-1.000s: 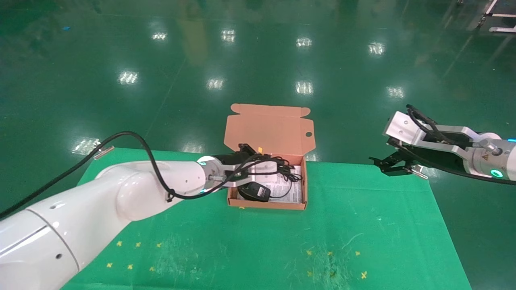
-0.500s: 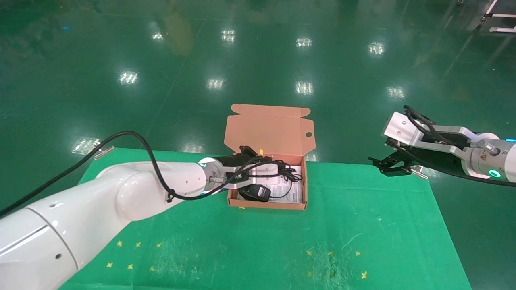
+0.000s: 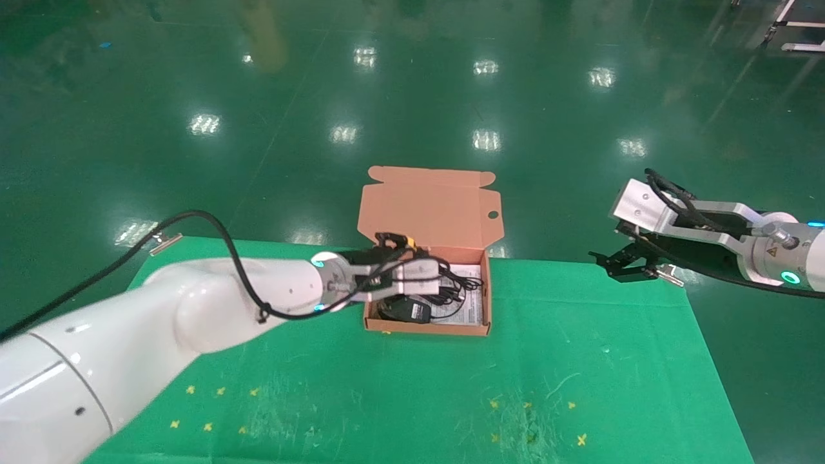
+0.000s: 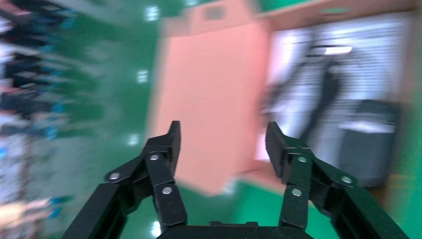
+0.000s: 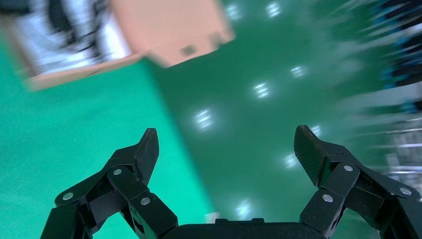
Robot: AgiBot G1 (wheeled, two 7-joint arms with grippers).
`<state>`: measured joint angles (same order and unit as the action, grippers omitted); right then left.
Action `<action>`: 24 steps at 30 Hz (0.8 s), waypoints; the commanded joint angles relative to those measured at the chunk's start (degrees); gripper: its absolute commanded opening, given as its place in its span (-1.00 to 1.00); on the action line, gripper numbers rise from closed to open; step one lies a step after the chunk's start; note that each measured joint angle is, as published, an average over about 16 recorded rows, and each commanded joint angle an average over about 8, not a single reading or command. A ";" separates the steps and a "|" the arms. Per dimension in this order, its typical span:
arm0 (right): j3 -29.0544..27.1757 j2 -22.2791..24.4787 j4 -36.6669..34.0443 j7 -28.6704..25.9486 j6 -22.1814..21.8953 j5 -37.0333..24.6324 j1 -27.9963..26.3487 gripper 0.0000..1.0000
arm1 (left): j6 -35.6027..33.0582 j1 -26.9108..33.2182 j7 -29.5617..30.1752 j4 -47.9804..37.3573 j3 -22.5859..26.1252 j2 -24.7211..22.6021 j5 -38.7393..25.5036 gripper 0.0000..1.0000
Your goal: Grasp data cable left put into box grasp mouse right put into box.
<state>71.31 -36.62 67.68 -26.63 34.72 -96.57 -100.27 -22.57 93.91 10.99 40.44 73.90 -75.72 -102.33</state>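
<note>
The left tool (image 4: pixel 222 137), fingers spread and empty, faces the box (image 4: pixel 209 99).

No wording can be read anywhere. The printed sheet (image 3: pixel 469 303) in the box (image 3: pixel 425 325), beside the left hand (image 3: pixel 445 293), is too fine to read.
</note>
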 commanded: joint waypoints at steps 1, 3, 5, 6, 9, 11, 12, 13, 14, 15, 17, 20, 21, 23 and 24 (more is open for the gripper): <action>-0.29 0.40 0.61 0.37 0.09 -0.59 -1.09 1.00 | 0.48 1.66 0.67 -0.52 -0.59 0.61 -0.20 1.00; -0.09 0.29 0.86 0.93 1.62 -2.00 -2.53 1.00 | 0.97 3.22 0.94 -1.45 -0.64 0.70 -1.06 1.00; -0.01 0.11 0.92 1.35 3.01 -3.00 -3.47 1.00 | 1.29 4.18 1.05 -2.13 -0.57 0.64 -1.75 1.00; -0.19 0.06 0.95 1.48 3.43 -3.07 -3.59 1.00 | 1.23 4.38 1.08 -2.23 -0.67 0.70 -1.75 1.00; -1.32 -0.10 1.08 2.03 5.40 -2.72 -3.54 1.00 | 0.33 4.56 1.17 -2.18 -1.63 1.30 -1.11 1.00; -2.70 -0.06 1.20 2.39 6.57 -1.24 -2.45 1.00 | -1.16 3.68 1.14 -1.37 -2.92 2.20 0.32 1.00; -3.51 -0.03 1.27 2.59 7.24 -0.39 -1.83 1.00 | -2.08 3.13 1.12 -0.86 -3.73 2.77 1.21 1.00; -4.38 -0.01 1.35 2.82 7.98 0.54 -1.15 1.00 | -3.10 2.54 1.10 -0.30 -4.63 3.40 2.19 1.00; -5.25 0.02 1.43 3.04 8.72 1.47 -0.46 1.00 | -4.11 1.95 1.07 0.27 -5.53 4.03 3.18 1.00; -6.10 0.05 1.51 3.26 9.44 2.38 0.21 1.00 | -5.10 1.37 1.05 0.82 -6.41 4.65 4.14 1.00; -7.84 0.10 1.66 3.71 10.91 4.23 1.57 1.00 | -7.13 0.20 1.01 1.95 -8.21 5.90 6.11 1.00; -10.46 0.19 1.90 4.38 13.11 7.01 3.61 1.00 | -10.17 -1.57 0.94 3.64 -10.91 7.79 9.06 1.00; -11.33 0.21 1.97 4.60 13.85 7.93 4.30 1.00 | -11.18 -2.16 0.92 4.21 -11.80 8.42 10.04 1.00; -13.07 0.27 2.13 5.05 15.32 9.78 5.65 1.00 | -13.20 -3.33 0.87 5.33 -13.60 9.68 12.00 1.00; -13.97 0.30 2.21 5.28 16.08 10.75 6.36 1.00 | -14.26 -3.95 0.85 5.92 -14.53 10.33 13.03 1.00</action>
<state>57.34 -36.33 69.88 -21.35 50.80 -85.82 -93.90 -36.82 89.96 11.84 46.36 59.37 -65.39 -89.30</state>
